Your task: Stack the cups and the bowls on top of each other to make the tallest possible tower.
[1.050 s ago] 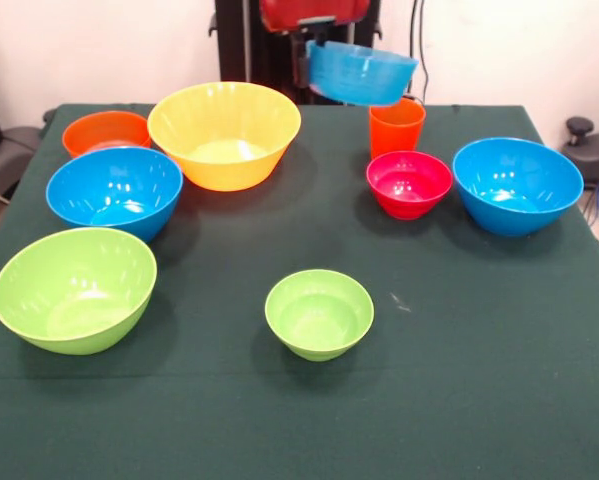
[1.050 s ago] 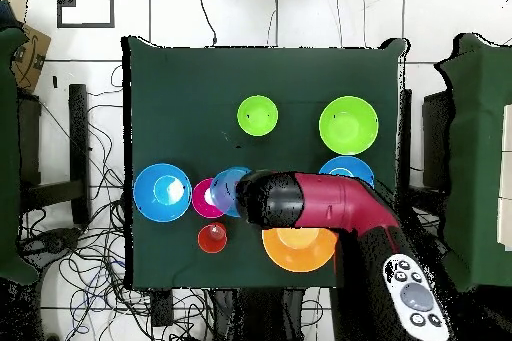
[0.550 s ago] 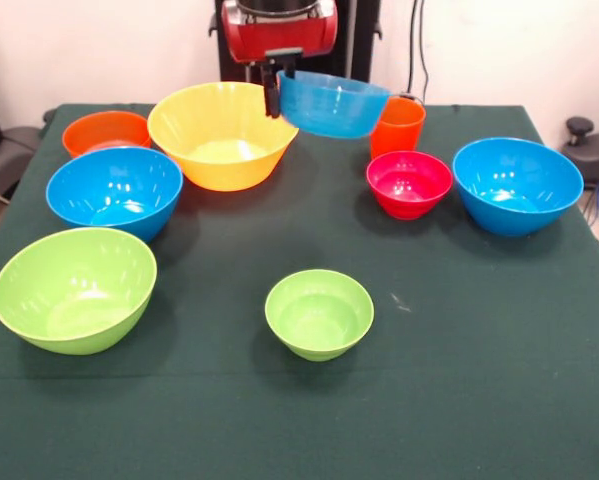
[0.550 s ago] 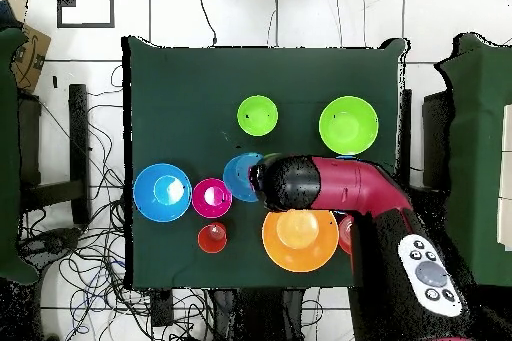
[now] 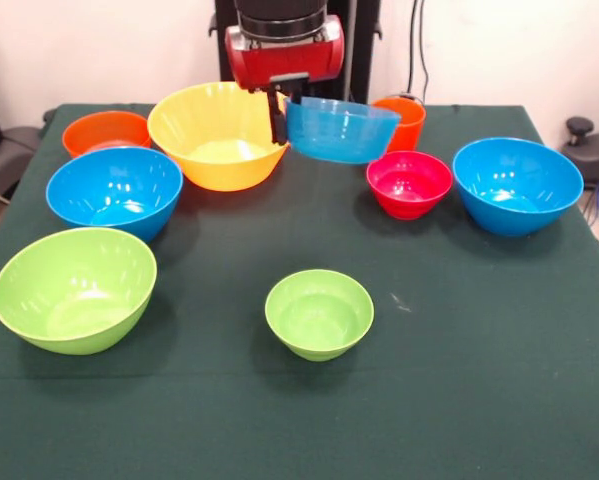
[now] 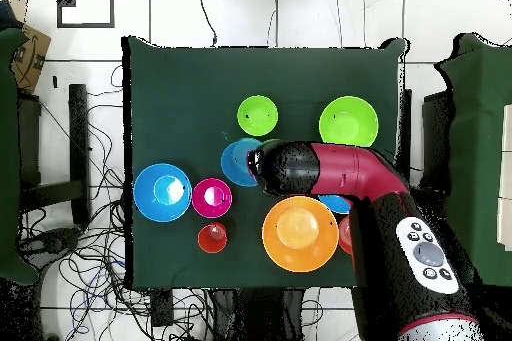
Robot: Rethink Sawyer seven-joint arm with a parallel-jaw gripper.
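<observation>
My gripper [image 5: 279, 115] is shut on the left rim of a blue bowl [image 5: 341, 131], which hangs tilted above the table between the big yellow bowl [image 5: 224, 135] and the red-pink bowl [image 5: 409, 183]. Behind the held bowl stands the orange cup [image 5: 407, 118]. From above, the held blue bowl [image 6: 238, 161] pokes out from under the red arm [image 6: 325, 170]. Other bowls stand singly: orange [image 5: 106, 131], blue [image 5: 114, 190], large lime [image 5: 74, 288], small green [image 5: 319, 313], blue [image 5: 517, 185]. No tower is in view.
The green cloth table [image 5: 479, 380] carries bowls on its left, back and right. In the overhead view the arm covers most of one blue bowl [image 6: 335, 204] and part of the orange bowl [image 6: 299, 234].
The gripper has carried the blue bowl down from high above the orange cup, a little left and toward the table's middle. The bowls on the table have not moved.
</observation>
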